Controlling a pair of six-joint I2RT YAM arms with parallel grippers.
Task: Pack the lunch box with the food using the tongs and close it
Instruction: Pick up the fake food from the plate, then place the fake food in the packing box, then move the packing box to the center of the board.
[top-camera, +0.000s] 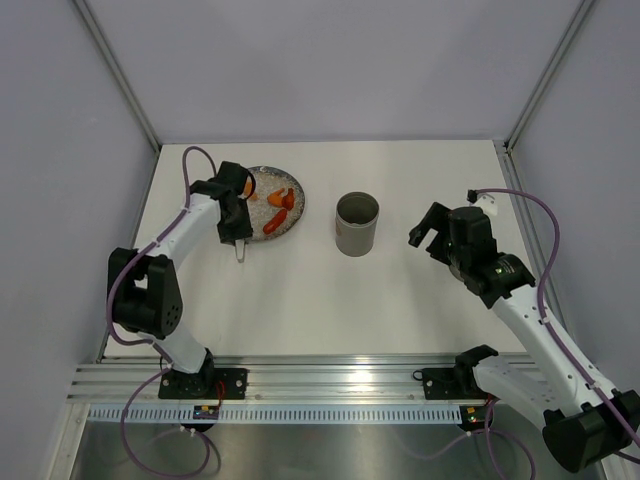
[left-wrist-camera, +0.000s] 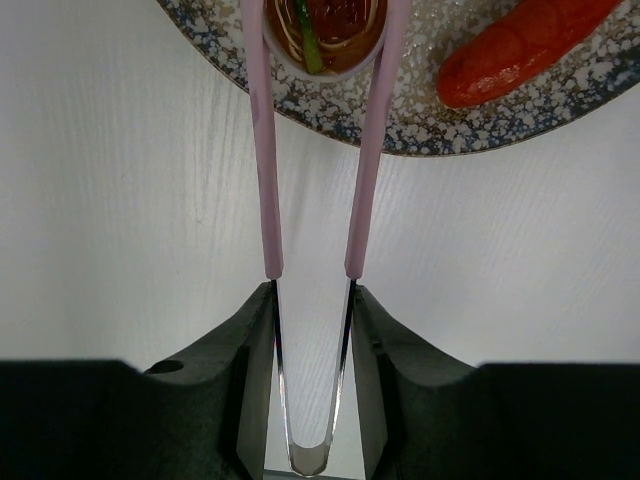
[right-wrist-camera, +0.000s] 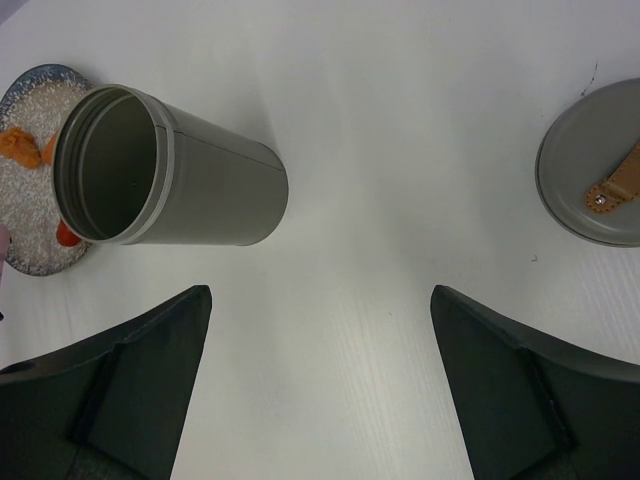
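My left gripper (left-wrist-camera: 312, 295) (top-camera: 236, 222) is shut on the slim pale pink tongs (left-wrist-camera: 268, 180) near their joined end. The tongs' two arms reach over the rim of the speckled plate (left-wrist-camera: 430, 130). Their tips sit on either side of a round piece of food (left-wrist-camera: 325, 30). A long orange-red piece of food (left-wrist-camera: 520, 50) lies to its right. More orange food (top-camera: 278, 198) lies on the plate. The grey lunch box (top-camera: 357, 222) (right-wrist-camera: 170, 170) stands upright, its top uncovered. My right gripper (top-camera: 428, 228) (right-wrist-camera: 320, 290) hangs open to its right, with nothing between its fingers.
A flat grey disc with a tan strap (right-wrist-camera: 595, 190) lies on the table at the right in the right wrist view. The plate (top-camera: 297, 205) sits left of the lunch box. Grey walls enclose the table on three sides.
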